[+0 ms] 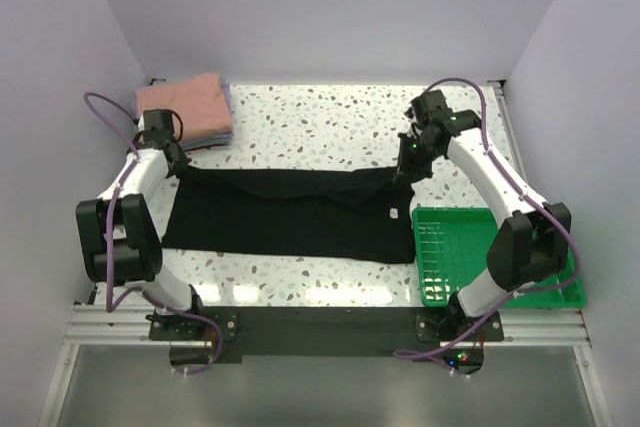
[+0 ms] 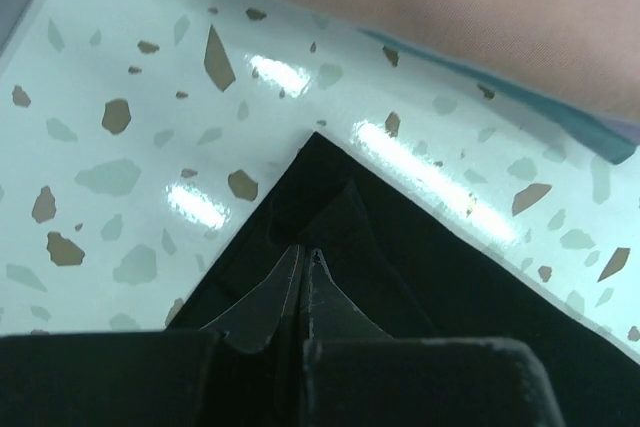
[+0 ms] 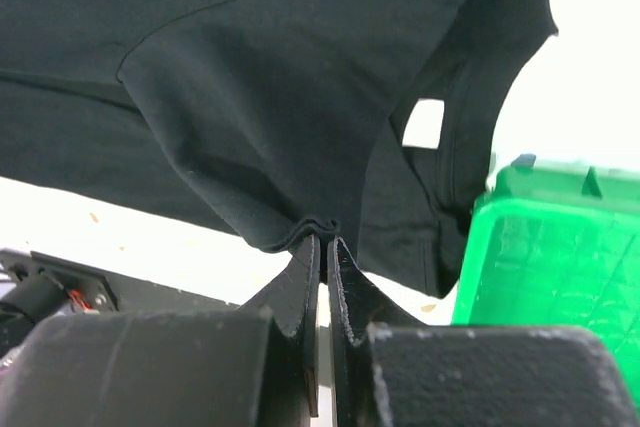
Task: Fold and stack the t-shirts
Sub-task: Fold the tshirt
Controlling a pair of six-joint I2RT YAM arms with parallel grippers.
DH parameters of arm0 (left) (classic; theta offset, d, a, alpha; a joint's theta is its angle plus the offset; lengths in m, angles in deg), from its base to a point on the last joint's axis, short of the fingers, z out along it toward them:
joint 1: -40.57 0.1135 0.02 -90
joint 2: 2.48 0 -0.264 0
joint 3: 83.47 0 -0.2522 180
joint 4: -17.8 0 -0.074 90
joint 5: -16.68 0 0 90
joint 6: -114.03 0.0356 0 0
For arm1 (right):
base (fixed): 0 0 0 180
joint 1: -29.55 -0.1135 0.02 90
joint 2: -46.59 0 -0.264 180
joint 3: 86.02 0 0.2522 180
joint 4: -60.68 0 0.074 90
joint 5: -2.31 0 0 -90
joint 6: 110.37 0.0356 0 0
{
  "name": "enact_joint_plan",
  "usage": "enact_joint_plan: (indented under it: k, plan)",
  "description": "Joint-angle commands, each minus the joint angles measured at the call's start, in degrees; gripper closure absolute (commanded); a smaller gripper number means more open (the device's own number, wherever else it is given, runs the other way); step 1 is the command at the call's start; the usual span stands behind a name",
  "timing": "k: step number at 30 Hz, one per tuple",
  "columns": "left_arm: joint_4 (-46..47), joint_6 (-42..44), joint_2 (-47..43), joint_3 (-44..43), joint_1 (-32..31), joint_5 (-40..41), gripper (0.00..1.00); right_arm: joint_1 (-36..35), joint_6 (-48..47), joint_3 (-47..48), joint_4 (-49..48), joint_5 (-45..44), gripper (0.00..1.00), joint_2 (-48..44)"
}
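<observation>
The left gripper (image 2: pixel 305 259) is pinched shut on a corner of the black t-shirt (image 1: pixel 290 217), held a little above the speckled table (image 1: pixel 320 117); the right gripper (image 3: pixel 322 243) is clamped tight on a bunched fold at the shirt's opposite end, holding that end lifted off the surface; between the two the shirt lies stretched lengthwise across the middle of the table, a small white tag (image 1: pixel 392 212) showing near its right end; near the left gripper, in the far left corner, sits a stack of folded t-shirts (image 1: pixel 185 107), salmon-pink on top with lavender and bluish edges beneath; the green tray (image 1: pixel 450 213) stands at the near right, just beside the shirt's right edge
</observation>
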Motion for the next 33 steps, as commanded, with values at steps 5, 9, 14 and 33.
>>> enact_joint_plan:
  k: [5,9,14,33]
  plan:
    - [-4.6,-2.0,-4.1,2.1,0.5,1.2,1.0,-0.5,-1.1,-1.0,5.1,1.3,1.0,-5.5]
    - [-5.2,-1.7,-4.4,3.0,0.5,2.2,1.0,-0.6,-1.0,-3.5,5.5,1.6,1.0,-7.2]
    - [-7.7,-2.6,-4.6,2.9,0.7,5.2,1.0,-1.0,-1.5,-6.6,5.8,2.9,1.0,-7.0]
    - [-7.5,-8.1,-3.7,-1.0,-8.0,5.9,0.18,-9.8,-5.4,-1.9,4.7,-2.8,0.58,-4.8]
